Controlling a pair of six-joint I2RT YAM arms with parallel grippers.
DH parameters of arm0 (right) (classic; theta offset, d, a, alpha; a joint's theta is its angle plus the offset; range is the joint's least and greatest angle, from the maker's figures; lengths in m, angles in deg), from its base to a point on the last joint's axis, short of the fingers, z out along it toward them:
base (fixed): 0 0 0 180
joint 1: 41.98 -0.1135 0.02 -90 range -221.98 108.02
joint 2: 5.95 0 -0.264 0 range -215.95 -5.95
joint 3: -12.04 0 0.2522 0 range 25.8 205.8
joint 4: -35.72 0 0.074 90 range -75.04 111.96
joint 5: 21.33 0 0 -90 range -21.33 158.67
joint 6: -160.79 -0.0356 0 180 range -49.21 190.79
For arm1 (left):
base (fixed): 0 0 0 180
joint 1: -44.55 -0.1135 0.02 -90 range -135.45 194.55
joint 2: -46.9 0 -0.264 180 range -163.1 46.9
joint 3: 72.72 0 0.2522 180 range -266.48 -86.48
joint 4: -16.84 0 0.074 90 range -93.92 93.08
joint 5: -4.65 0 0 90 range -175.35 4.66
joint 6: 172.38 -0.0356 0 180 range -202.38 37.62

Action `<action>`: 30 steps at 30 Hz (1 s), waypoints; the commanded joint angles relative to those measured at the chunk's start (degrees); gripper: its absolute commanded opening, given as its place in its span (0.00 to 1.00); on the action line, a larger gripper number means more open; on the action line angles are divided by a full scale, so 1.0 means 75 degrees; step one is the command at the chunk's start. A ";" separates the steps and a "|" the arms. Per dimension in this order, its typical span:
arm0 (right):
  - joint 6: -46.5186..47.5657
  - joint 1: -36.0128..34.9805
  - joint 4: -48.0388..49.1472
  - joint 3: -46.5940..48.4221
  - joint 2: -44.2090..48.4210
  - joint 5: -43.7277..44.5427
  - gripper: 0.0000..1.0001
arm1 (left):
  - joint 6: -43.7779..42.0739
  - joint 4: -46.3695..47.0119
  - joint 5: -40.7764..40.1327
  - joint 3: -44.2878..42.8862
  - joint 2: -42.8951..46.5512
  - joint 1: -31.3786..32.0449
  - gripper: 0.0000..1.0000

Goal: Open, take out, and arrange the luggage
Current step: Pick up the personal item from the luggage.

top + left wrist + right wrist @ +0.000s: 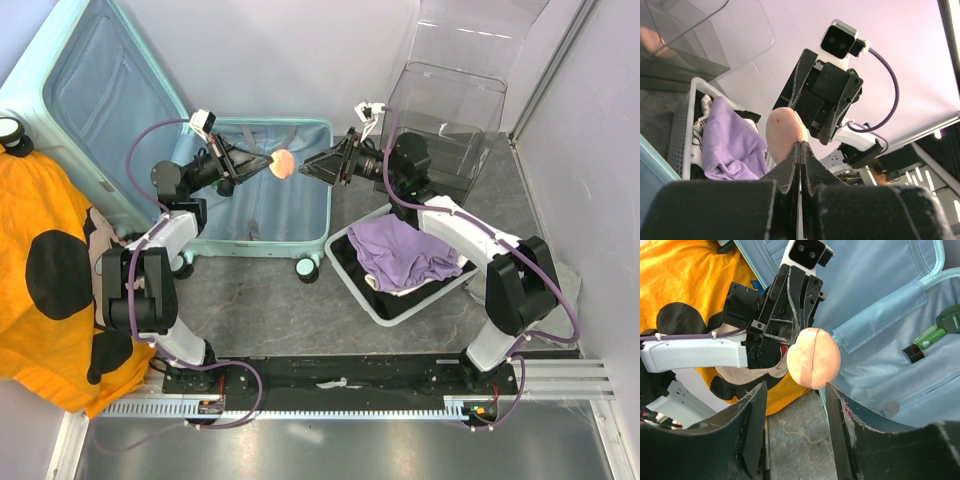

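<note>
While left gripper [272, 163] pinched peach ball [285, 163] tight over open luggage [262, 215], I saw right gripper [306, 168], jaws parted, facing it, ball just beyond tips.

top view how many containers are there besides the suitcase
2: a white mesh basket right of the suitcase, holding purple cloth, and a clear plastic box behind it. None seems hidden.

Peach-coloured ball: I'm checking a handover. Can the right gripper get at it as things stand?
Probably yes. The right gripper stands open and faces the peach-coloured ball, which sticks out past the left gripper's shut fingertips, with nothing between them.
</note>
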 commanded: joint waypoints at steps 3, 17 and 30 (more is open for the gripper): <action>0.0806 0.0027 -0.0391 0.0127 0.0054 -0.0087 0.56 | 0.0625 0.1747 0.0258 0.0154 0.0278 0.0053 0.02; 0.0245 0.0086 0.0825 -0.0083 -0.0169 -0.0298 0.53 | 0.0576 0.1570 0.0328 0.0130 0.0361 0.0522 0.02; 0.0021 0.0074 0.1073 -0.0154 -0.0216 -0.0544 0.38 | 0.0553 0.1559 0.0352 0.0142 0.0384 0.0546 0.02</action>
